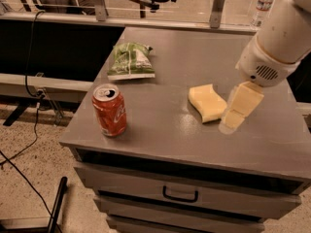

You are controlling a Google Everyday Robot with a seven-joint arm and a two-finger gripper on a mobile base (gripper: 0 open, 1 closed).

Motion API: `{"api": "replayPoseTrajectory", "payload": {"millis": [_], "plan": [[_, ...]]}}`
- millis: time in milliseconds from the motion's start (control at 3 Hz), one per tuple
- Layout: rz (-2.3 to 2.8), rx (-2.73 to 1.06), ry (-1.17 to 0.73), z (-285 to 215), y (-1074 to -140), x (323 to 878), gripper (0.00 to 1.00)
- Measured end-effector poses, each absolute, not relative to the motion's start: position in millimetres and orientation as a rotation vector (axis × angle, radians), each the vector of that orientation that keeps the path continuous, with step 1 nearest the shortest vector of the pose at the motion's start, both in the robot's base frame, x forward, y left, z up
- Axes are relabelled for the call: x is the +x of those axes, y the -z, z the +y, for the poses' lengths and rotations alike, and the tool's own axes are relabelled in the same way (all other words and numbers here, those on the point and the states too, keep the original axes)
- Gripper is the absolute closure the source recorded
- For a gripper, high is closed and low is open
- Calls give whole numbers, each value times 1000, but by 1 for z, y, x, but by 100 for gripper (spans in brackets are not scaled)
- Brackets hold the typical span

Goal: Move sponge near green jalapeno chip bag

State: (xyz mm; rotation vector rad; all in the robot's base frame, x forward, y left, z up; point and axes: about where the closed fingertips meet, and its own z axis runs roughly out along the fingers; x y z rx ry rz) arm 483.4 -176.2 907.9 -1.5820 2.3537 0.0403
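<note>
Far left, a black cable (34, 120) hangs from the dark ledge down to the speckled floor. The grey worktop (165, 130) stands to the right of it and carries everything else.

At its near left corner a red soda can (110, 110) stands upright, its opened top showing. Just beyond the can, farther back along the left edge, the green jalapeno chip bag (130, 61) lies flat and crinkled, with its white end towards the near side. Can and bag sit close together but do not touch.

Below the worktop's near edge is a drawer front with a dark handle (180, 194) at about its middle.

Right of centre, the sponge (206, 102) rests flat on the worktop. It is well apart from the chip bag, with bare grey surface between them, and about as far from the can.

Immediately right of the sponge is the tool (240, 108), pale yellow and blocky, slanting down and to the left so that its tip is above the worktop surface just beside the sponge's right edge. Whether it touches the sponge cannot be told, nor whether it is spread or closed. It has nothing lifted.

Above it the white arm (277, 38) rises to the upper right corner. A clear water bottle (262, 4) stands far behind it.
</note>
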Motion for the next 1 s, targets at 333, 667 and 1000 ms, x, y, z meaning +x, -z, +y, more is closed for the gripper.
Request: {"api": "replayPoseTrajectory", "payload": {"millis": [333,667,1000], "plan": [[2385,-1559,-57,-167,-883,490,0],[2397,-1551,-67,-166,-858,500,6],[2411,-1546,-60,-168,-835,513,22]]}}
